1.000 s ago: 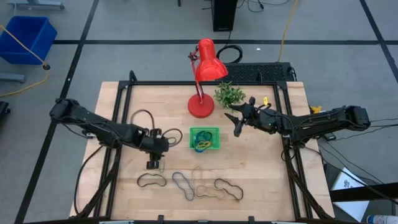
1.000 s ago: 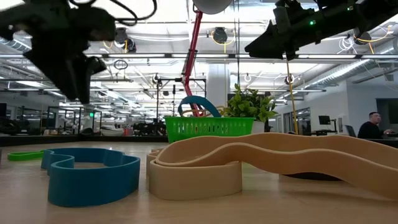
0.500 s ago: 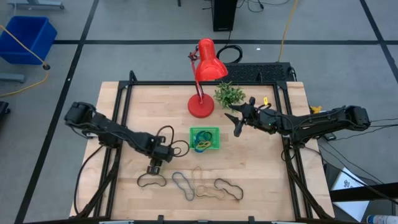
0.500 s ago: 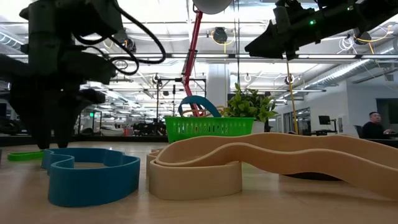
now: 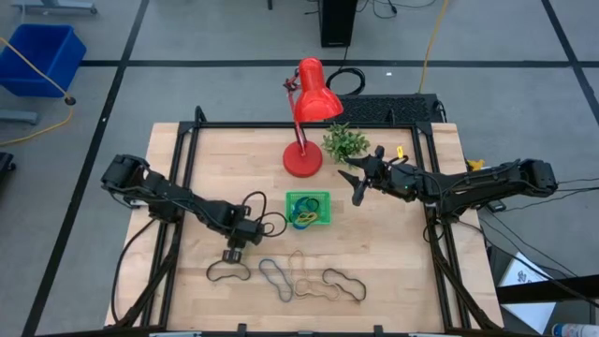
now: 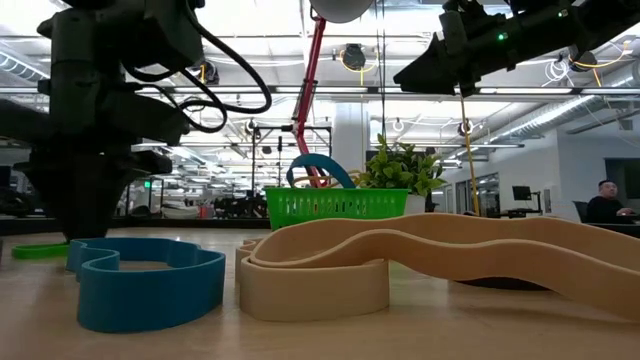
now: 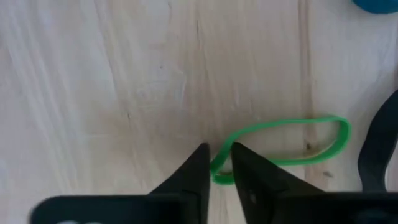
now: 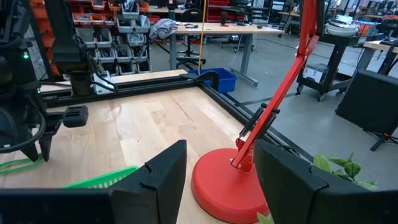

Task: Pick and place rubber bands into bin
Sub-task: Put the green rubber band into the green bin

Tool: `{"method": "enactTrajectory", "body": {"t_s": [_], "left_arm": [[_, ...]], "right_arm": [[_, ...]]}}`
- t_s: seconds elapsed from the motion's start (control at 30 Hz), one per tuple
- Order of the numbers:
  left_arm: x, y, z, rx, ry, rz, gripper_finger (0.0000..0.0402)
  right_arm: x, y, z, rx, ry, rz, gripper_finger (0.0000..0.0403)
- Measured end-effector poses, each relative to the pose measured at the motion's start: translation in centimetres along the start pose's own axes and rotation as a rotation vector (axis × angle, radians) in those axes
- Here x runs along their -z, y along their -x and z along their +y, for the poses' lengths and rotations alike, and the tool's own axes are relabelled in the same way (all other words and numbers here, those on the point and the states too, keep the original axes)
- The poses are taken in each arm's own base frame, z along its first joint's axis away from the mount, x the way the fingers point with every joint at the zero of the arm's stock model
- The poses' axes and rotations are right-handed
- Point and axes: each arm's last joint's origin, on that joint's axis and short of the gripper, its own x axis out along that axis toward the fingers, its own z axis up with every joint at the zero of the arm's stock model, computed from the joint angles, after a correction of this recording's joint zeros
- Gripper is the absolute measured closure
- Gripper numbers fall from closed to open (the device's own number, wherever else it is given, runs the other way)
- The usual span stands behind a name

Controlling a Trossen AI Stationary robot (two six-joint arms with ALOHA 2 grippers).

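Green rubber band on wood, left hand pinching its end

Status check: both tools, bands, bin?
Left tool down on table, pinching green band. Right tool open, parked above the table right of bin. Path to bin clear.

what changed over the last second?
The left gripper moved toward the table's front and came down over the green rubber band, its fingers closing around one end of the loop. The right gripper, the bin and the other bands stayed put.
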Motion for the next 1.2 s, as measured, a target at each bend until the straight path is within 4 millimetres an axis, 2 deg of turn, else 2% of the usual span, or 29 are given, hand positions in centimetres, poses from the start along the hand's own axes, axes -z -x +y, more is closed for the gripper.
{"method": "enactTrajectory", "body": {"t_s": [0.17,0.33,0.5,0.7,1.03,1.2], "left_arm": [[0.0,0.0,0.0,-0.008,0.018,-0.004,0.0392],[0.0,0.1,0.0,-0.005,0.017,-0.018,0.0392],[0.1,1.4,0.0,0.031,0.046,-0.074,0.0395],[0.1,5.3,0.4,0.038,0.106,-0.278,0.0396],[0.1,13.2,2.3,-0.026,0.199,-0.857,0.0397],[0.1,16.2,3.4,-0.063,0.260,-1.106,0.0393]], "right_arm": [[0.0,0.0,0.0,0.000,0.000,0.000,0.0222],[0.0,0.0,0.0,0.000,0.000,0.000,0.0222],[0.0,0.0,0.0,0.000,-0.001,-0.001,0.0222],[0.0,0.0,0.0,0.000,-0.001,0.000,0.0222],[0.0,0.0,0.0,0.000,0.000,-0.001,0.0222],[0.0,0.0,0.0,0.000,-0.001,-0.001,0.0222]]}}
